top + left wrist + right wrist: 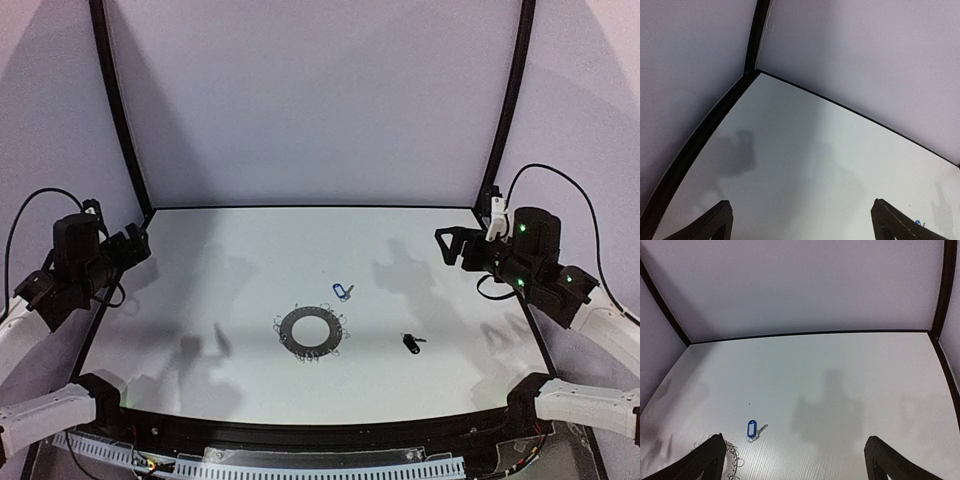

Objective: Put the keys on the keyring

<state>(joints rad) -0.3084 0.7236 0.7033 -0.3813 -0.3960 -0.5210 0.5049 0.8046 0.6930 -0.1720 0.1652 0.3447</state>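
Keyring (311, 330) lies flat near the middle of the smooth white bench (230, 260): we see one dark grey disc with a wide round hole, fringed with thin silver wire loops too fine to count. We count two keys, both loose on the bench and apart from the ring: a blue-tagged key (343, 291), its tag an oval of plastic, just beyond the far right rim, and a black-headed key (411, 343) off to the right. The left pincer (802, 202) and right pincer (794, 437) each gape wide, gripping nothing. From the right wrist only a few loops show, cut off at the bottom edge; the key blades are hard to make out.
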